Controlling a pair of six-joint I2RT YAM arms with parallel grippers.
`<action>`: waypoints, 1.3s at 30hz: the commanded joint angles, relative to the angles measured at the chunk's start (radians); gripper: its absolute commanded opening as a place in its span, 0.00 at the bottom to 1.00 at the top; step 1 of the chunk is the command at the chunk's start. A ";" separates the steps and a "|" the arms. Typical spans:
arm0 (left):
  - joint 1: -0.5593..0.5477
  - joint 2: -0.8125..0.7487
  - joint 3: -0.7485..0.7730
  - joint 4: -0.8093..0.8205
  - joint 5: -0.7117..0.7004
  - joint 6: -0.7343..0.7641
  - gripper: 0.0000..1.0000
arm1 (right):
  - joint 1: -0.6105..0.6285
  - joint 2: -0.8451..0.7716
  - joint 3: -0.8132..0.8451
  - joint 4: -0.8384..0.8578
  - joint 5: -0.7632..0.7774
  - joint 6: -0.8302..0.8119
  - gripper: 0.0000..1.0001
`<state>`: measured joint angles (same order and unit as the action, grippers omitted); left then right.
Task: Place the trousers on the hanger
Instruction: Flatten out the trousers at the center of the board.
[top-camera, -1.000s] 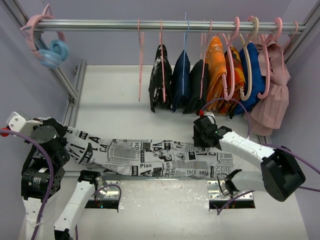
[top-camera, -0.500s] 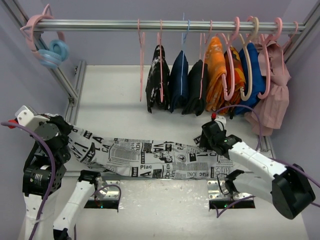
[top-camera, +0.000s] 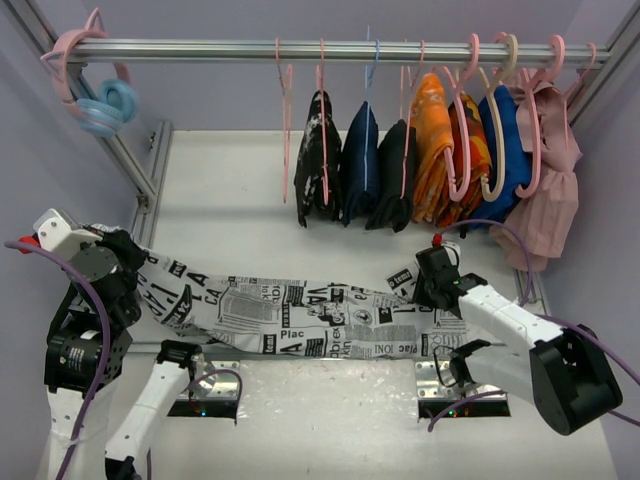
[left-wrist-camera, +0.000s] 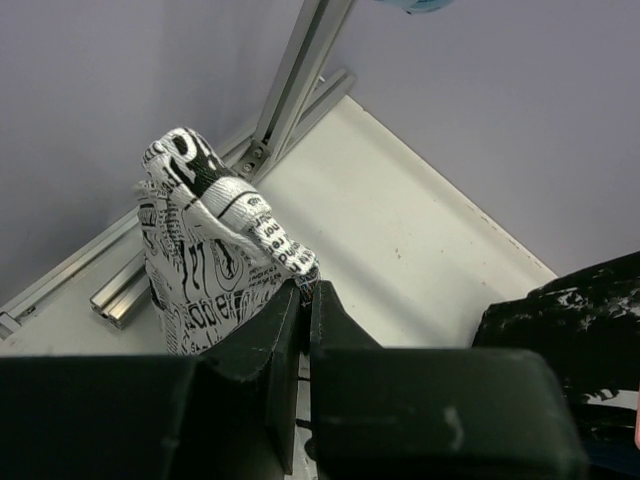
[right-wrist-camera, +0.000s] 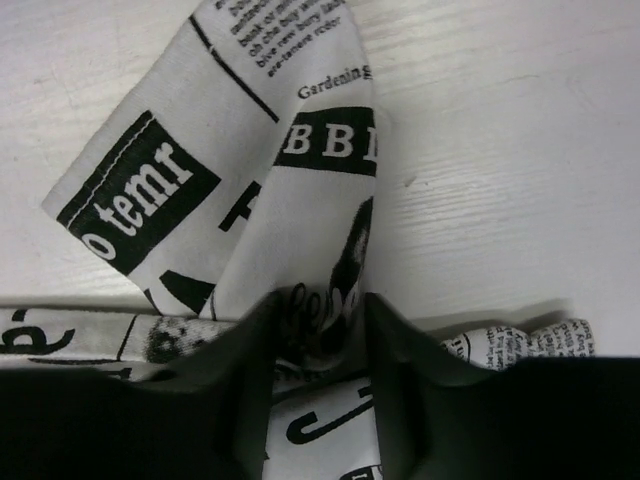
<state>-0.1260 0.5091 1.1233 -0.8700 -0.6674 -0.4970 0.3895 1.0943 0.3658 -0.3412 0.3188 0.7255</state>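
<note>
The trousers (top-camera: 300, 315), white with black newspaper print, lie stretched in a long band across the table's near part. My left gripper (top-camera: 128, 256) is shut on their left end, which is lifted off the table; the left wrist view shows the cloth (left-wrist-camera: 200, 260) bunched at the closed fingertips (left-wrist-camera: 305, 292). My right gripper (top-camera: 428, 283) is closing on a fold near their right end, and the right wrist view shows that fold (right-wrist-camera: 290, 190) between the fingers (right-wrist-camera: 318, 312). The hanger (top-camera: 284, 130), thin pale-pink wire, hangs bare on the rail, left of the clothes.
The metal rail (top-camera: 200, 46) carries hangers with a black speckled garment (top-camera: 318, 160), navy, black, orange (top-camera: 435, 140) and blue clothes, and a pink garment (top-camera: 545, 190) at the right. Pink and blue ring-shaped items (top-camera: 100, 100) hang at its left end. A frame post (top-camera: 130, 160) slants down the left.
My right gripper has moved right and nearer, while the trousers' right end stayed in place. My left gripper has shifted slightly right, still holding the left end.
</note>
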 joint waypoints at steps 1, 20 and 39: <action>-0.022 0.003 0.003 0.098 -0.007 0.018 0.02 | -0.004 -0.006 -0.002 0.082 -0.058 -0.009 0.15; -0.032 -0.014 -0.001 0.110 -0.032 -0.021 0.02 | 0.027 -0.053 0.461 -0.544 0.327 -0.123 0.00; -0.038 0.008 0.093 -0.168 -0.393 -0.257 0.00 | 0.124 0.064 0.425 -0.298 0.200 -0.126 0.63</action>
<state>-0.1570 0.4982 1.1615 -0.9847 -0.8911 -0.6166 0.5113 1.3078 0.8622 -0.7273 0.5853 0.6296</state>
